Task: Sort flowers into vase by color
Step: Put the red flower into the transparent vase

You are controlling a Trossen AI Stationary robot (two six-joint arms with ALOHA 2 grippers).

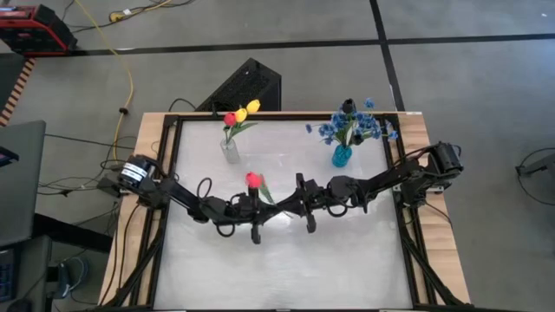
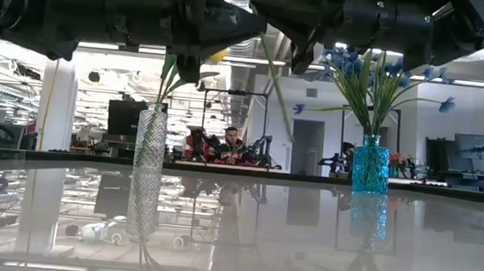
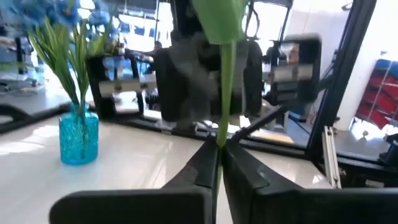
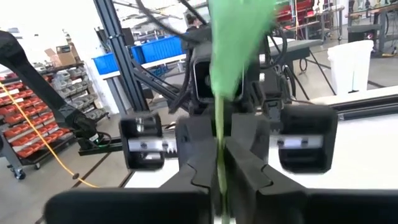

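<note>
- High view: red-budded, green-stemmed artificial tulip point(image 1: 253, 180) hangs mid-table between left gripper point(image 1: 255, 227) and right gripper point(image 1: 305, 218), well apart from the clear glass vase point(image 1: 231, 152).
- Left wrist view: jaws pinch the upright stem.
- Right wrist view: jaws narrowly flank the same stem; grip uncertain.

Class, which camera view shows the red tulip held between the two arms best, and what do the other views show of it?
The high view: only there does the red tulip show its head, between the left gripper and right gripper. Both wrist views show just its green stem and leaf pinched in dark fingers; the low view shows only the stem hanging beneath the arms.
</note>
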